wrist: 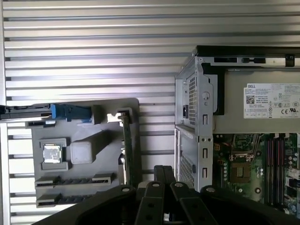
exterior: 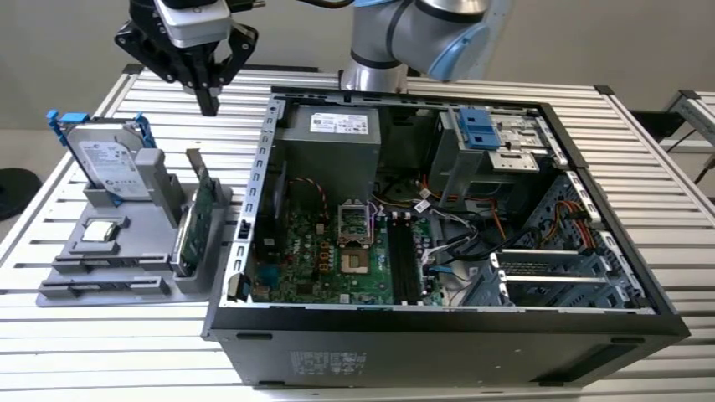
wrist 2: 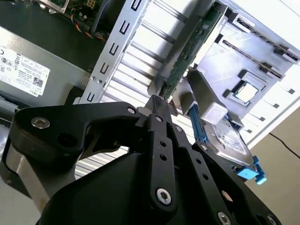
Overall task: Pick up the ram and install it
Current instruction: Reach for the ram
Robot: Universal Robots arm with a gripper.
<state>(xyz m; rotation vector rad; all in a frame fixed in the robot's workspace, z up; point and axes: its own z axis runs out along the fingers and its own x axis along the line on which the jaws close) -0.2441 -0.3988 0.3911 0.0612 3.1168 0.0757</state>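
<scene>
Exterior view: the ram (exterior: 109, 267) lies low in a front slot of the grey tray (exterior: 140, 243), its long axis running nine to three o'clock. The hard drive (exterior: 106, 159) and the upright green card (exterior: 190, 234) stand behind it. The hand (exterior: 209, 107) hangs clenched at the tray's twelve o'clock, well apart from the ram. The open computer case (exterior: 447, 335) sits at three o'clock on the tabletop (exterior: 112, 335).

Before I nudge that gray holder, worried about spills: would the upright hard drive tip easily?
Probably somewhat: the hard drive stands on edge, tall above its slot in the gray holder. Its metal body looks rigid and likely heavy for its size.
</scene>
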